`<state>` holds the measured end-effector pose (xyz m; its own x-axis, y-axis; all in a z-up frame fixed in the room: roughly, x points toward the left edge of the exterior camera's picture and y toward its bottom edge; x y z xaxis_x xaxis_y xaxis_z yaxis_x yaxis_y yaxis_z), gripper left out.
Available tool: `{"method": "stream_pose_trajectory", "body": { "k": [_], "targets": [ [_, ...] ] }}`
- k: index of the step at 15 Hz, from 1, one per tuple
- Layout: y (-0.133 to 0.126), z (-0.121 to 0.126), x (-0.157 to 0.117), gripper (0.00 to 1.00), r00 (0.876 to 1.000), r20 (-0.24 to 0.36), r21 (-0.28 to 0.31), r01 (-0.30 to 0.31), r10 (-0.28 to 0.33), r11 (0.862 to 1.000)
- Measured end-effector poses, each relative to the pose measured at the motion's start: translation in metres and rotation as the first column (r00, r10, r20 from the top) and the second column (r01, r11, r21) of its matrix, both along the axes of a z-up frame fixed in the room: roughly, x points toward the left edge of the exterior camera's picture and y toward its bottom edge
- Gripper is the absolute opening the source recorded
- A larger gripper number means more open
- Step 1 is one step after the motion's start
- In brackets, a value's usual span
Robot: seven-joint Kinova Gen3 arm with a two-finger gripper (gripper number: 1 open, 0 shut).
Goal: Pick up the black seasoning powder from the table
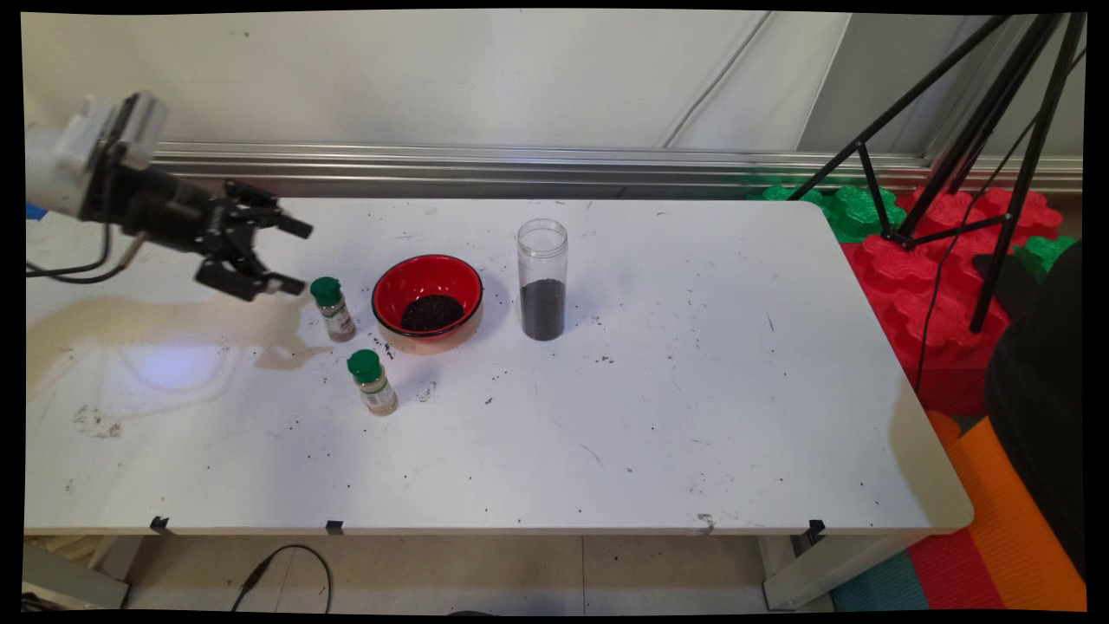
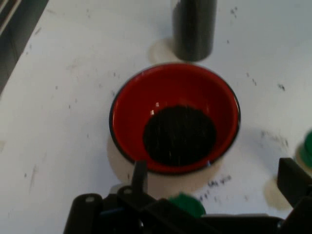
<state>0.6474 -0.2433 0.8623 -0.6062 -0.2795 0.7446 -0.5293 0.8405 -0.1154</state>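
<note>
Just ahead of the end effector, off its fingertips: a small spice jar with a green cap, upright on the white desk, near the lower fingertip but apart from it; in the hand view only its green cap shows, low between the fingers. End effector: black, two-fingered, held above the desk's left end and pointing across it, fingers spread wide with nothing between them. Beyond that jar, straight along the end effector's line: a red bowl with a black rim, holding a heap of dark grains at its bottom; in the hand view the bowl fills the centre. Farther off, past the bowl: a tall clear cylindrical jar, upright, with no lid, its lower part filled with the same dark material. To the near side of the first jar, below the end effector's line: a second green-capped spice jar, upright, apart from both jar and bowl. Dark specks lie scattered on the desk around these things. Well beyond the desk's far right end: a black tripod over red and green foam blocks.
</note>
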Motion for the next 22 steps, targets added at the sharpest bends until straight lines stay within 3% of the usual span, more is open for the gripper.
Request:
{"method": "stream_pose_trajectory", "body": {
  "k": [11, 22],
  "targets": [
    [-0.057, -0.019, -0.060, 1.00, 0.995, -0.099, -0.044, -0.004, -0.001, 0.999],
    [-0.109, -0.055, -0.115, 1.00, 0.981, -0.184, -0.110, 0.046, -0.066, 0.993]
  ]
}}
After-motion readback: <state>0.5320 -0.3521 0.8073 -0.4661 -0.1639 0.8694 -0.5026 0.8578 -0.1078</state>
